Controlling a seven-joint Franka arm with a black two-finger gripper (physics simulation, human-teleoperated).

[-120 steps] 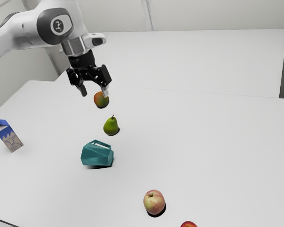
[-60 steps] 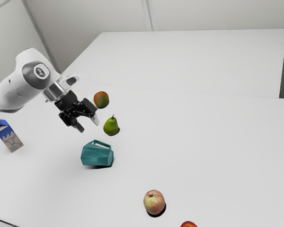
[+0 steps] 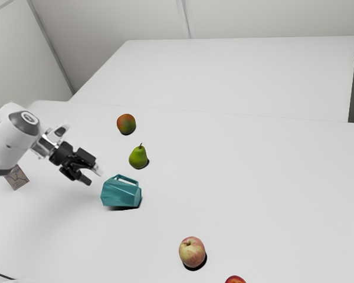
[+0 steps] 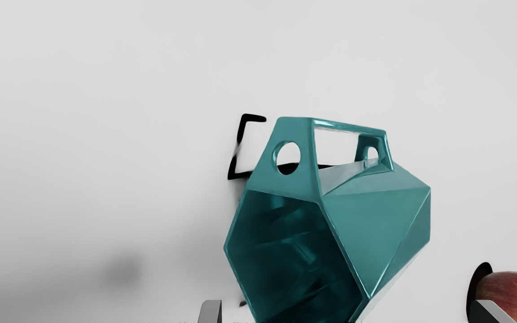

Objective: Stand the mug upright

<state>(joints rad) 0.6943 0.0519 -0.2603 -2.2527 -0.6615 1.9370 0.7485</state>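
The teal mug (image 3: 121,192) lies on its side on the table, its mouth toward the gripper and its handle uppermost. My gripper (image 3: 94,176) hangs at the mug's mouth end, on the exterior view's left of it, tilted and apart from it. In the wrist view the mug (image 4: 375,202) shows its dark hollow inside and its angular handle. The gripper (image 4: 349,312) is open there, its two fingertips wide apart with the mug beyond them and nothing held.
A pear (image 3: 138,157) stands close behind the mug, with a mango (image 3: 126,124) farther back. A red-yellow apple (image 3: 192,252) and another red fruit (image 3: 235,279) lie toward the front. The carton (image 3: 16,177) is partly hidden behind the arm.
My gripper has swung down and toward the exterior view's left, tilting over to face the mug's mouth. The arm now covers part of the carton. The mug and fruits have stayed put.
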